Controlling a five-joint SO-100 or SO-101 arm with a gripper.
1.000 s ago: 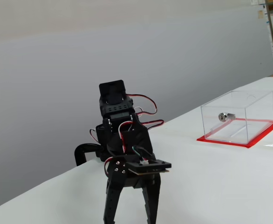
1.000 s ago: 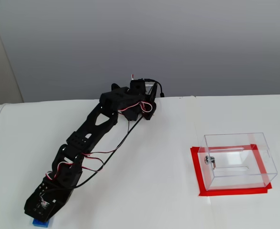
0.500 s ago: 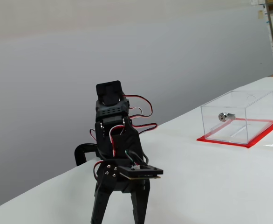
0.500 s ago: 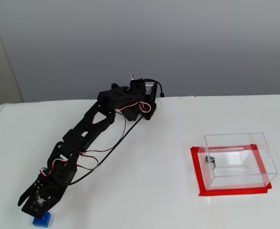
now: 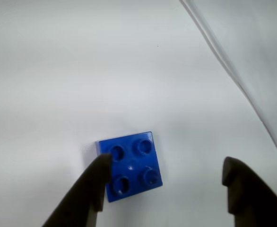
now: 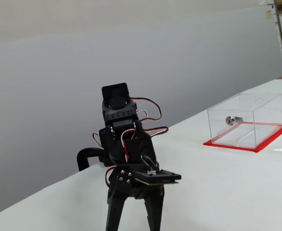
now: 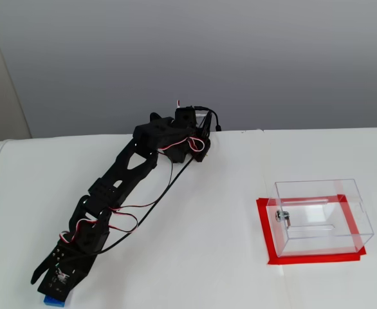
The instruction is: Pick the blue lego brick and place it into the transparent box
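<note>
Your gripper [image 5: 164,177] hangs wide open over the brick [image 5: 130,165], gripping nothing. In the wrist view the brick lies flat on the white table [image 5: 58,71], four studs up, square with no long axis, its edges turned slightly off the line between the fingers. It sits at the left finger [image 5: 89,191], partly hidden by that tip; bare table separates it from the right finger. The box [image 7: 320,215] stands well apart on its red base [image 7: 269,257].
</note>
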